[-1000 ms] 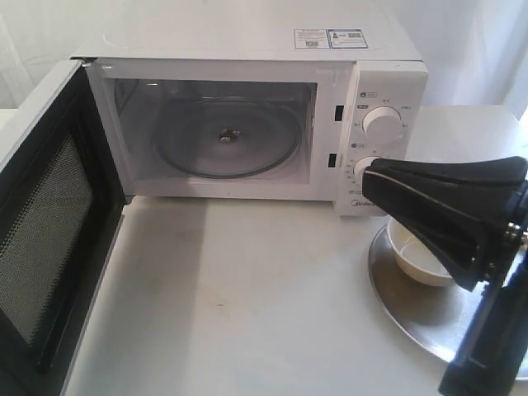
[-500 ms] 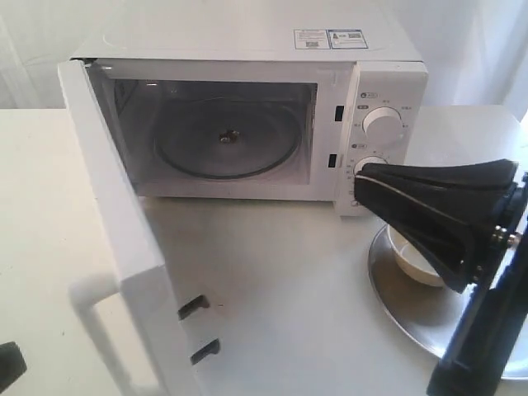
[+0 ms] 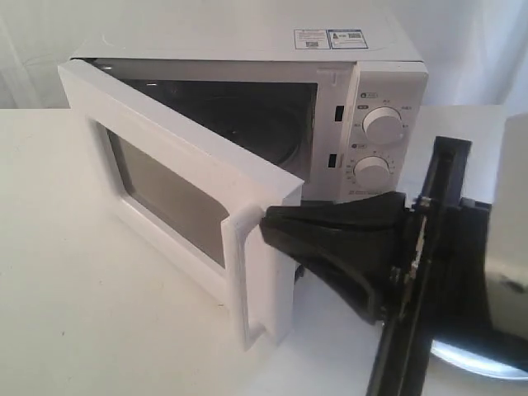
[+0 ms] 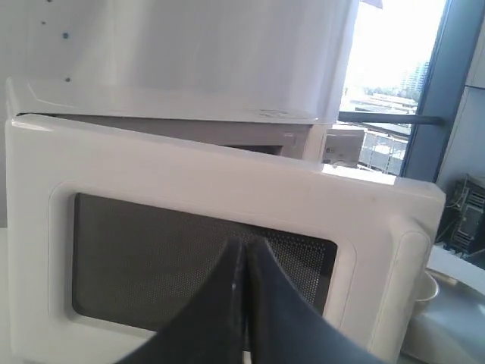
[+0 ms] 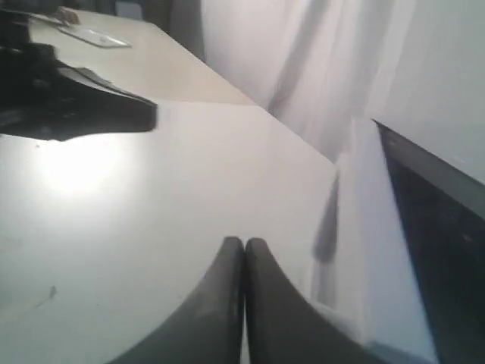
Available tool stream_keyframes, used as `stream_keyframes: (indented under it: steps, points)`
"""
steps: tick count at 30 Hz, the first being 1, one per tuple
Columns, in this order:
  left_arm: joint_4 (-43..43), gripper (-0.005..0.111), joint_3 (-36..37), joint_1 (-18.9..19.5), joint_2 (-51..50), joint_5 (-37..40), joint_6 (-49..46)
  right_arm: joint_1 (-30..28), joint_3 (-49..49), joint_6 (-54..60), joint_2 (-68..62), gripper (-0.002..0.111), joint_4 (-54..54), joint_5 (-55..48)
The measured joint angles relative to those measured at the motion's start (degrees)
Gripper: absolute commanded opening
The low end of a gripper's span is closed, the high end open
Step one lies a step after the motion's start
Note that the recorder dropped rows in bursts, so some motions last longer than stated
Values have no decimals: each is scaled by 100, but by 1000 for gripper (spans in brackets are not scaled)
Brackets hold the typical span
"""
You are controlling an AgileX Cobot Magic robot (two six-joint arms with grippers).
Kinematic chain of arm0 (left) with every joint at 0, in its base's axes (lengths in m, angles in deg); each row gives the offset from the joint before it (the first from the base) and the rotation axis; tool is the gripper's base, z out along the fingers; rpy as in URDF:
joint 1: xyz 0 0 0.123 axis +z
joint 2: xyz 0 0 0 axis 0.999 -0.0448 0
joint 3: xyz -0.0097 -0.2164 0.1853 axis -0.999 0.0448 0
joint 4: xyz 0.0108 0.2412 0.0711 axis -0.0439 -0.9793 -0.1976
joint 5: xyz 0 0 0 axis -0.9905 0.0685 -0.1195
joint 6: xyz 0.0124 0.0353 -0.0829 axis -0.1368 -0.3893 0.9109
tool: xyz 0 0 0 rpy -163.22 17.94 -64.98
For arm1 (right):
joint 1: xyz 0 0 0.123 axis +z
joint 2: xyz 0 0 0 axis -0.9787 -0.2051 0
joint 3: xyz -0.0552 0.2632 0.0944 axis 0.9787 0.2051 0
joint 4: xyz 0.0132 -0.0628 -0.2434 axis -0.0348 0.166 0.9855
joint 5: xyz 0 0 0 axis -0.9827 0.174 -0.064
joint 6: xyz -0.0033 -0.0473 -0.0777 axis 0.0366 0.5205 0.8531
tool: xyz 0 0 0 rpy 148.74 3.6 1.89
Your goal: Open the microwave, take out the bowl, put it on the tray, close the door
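The right gripper (image 3: pixel 271 224) is finished in matte black, its fingers moulded broad at the base and tapered to a blunt wedge. A flat black bar (image 3: pixel 432 216) is fixed behind it, studded with small silver screws (image 3: pixel 423 200), and a pale housing (image 3: pixel 513 239) is mounted beyond. The left gripper (image 4: pixel 244 243) is formed of two smooth, dark, tapered blades.

Desk (image 3: pixel 74 272): pale off-white, matte, evenly lit across the left and near-left. The microwave (image 3: pixel 247 37) stands directly on it at far centre, control panel to the right. Its door (image 3: pixel 190 177) hangs part-swung over the middle of the desk, clear of the surface. The tray (image 3: pixel 477 361) lies on the desk at near right. Only a thin shiny sliver of it shows; the rest is hidden. In the right wrist view the desk surface (image 5: pixel 151 197) carries a bright glare patch and one small dark speck (image 5: pixel 51 292).
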Motion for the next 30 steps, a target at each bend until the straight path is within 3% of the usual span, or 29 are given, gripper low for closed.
stream_keyframes:
  steps: [2, 6, 8, 10, 12, 15, 17, 23, 26, 30]
  points:
    - [0, 0, -185, 0, -431, -34, 56, 0, 0, 66, -198, 0, 9, 541]
    - [13, 0, -222, 0, -903, 83, 81, 0, -21, 469, -1098, 0, -147, 658]
    - [25, 0, -222, 0, -916, 136, 65, 0, -255, 1571, -1854, 0, -931, 461]
    - [340, 0, -222, 0, -916, 306, -380, -60, -631, 3539, -2640, 0, -2623, 350]
    - [1129, 0, -222, 0, -916, 470, -1230, -185, -877, 5282, -3127, 0, -4390, 522]
    - [2409, 0, -222, 0, -916, 368, -2567, -330, -1046, 6828, -3480, 0, -6043, 917]
    - [4078, 0, -222, 0, -916, -129, -3926, -431, -1141, 7946, -3737, 0, -7121, 1386]
    - [6586, 0, -222, 0, -916, -1851, -5834, -683, -1223, 8503, -4070, 0, -7579, 2234]
    - [7250, 0, -222, 0, -916, -2365, -6225, -921, -1408, 8543, -4334, 0, -7629, 2448]
    - [7494, 0, -119, 0, -916, -2337, -6367, -1235, -1704, 8564, -4745, 0, -7594, 2456]
